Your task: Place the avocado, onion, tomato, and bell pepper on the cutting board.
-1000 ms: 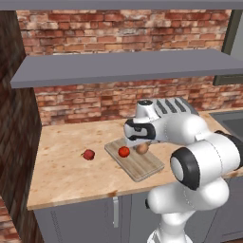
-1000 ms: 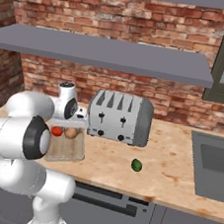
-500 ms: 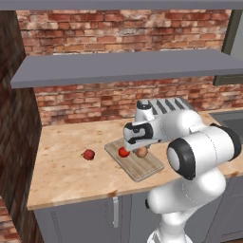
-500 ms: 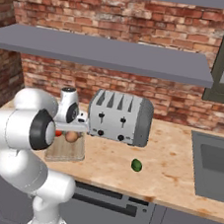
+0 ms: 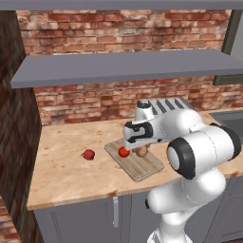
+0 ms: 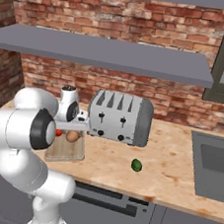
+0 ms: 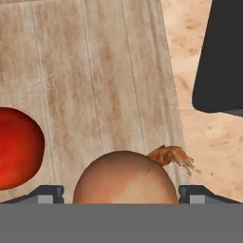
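the onion [image 7: 124, 178] sits on the cutting board [image 7: 95, 76] directly between the jaws of the gripper [image 7: 122, 192], whose two dark tips stand apart, one on each side of it; whether they press its skin cannot be told. the tomato [image 7: 16, 147] lies on the board just beside the onion. in the left base view the bell pepper [image 5: 88, 154] rests on the bench [image 5: 61, 166], well apart from the board. in the right base view the avocado [image 6: 136, 165] lies on the bench in front of the toaster [image 6: 121, 117].
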Available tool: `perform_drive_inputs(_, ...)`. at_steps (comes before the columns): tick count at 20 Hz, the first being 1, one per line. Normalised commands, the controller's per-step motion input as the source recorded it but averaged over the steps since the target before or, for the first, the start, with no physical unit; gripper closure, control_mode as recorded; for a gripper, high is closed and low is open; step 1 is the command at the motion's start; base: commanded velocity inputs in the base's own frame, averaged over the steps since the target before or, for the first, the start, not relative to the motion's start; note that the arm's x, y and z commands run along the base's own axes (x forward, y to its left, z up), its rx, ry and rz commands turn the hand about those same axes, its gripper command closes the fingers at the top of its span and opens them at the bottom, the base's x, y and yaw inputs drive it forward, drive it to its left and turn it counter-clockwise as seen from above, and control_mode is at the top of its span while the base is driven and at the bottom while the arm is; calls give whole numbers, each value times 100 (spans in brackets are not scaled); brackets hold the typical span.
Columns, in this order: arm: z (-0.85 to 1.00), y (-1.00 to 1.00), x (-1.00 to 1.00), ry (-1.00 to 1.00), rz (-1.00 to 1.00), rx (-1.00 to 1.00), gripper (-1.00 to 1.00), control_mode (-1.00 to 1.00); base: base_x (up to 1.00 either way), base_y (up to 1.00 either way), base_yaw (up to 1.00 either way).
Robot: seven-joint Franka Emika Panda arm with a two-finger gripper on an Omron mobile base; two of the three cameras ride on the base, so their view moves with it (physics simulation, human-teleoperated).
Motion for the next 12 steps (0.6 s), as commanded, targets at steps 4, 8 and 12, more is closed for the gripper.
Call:
perform_drive_inputs(4, 17, 0, 0, -2, 0, 0, -100, -100, 0, 0, 0)
perform_drive_inputs(8, 39, 0, 0, -2, 0, 1, -100, -100, 0, 0, 0)
perform_drive_inputs(12, 68, 1, -15, -5, 0, 6, -100, -100, 0, 0, 0)
